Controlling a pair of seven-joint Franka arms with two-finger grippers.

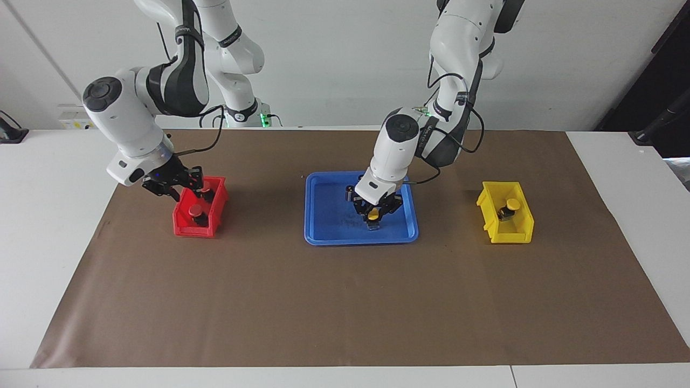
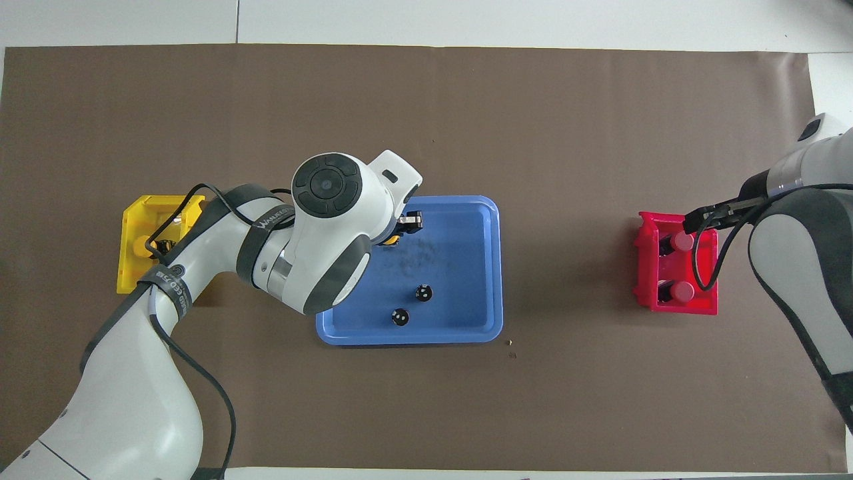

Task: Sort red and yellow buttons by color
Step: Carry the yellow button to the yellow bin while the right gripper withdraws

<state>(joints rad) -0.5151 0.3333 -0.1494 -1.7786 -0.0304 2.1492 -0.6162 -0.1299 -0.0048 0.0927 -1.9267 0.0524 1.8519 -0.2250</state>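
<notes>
My left jaws [image 1: 374, 214] pinch the last yellow button [image 1: 373, 215] in the blue tray [image 1: 323, 237] (bound for the yellow bin [image 1: 493, 226]); right jaws are about half open.

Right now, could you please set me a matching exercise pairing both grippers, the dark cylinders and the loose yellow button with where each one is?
1. left gripper
2. right gripper
3. dark cylinders
4. loose yellow button

A. in the yellow bin
B. over the red bin
C. standing free in the blue tray
D. shut on the other yellow button in the blue tray

Pairs: 1-D, 2-B, 3-C, 4-A.
</notes>
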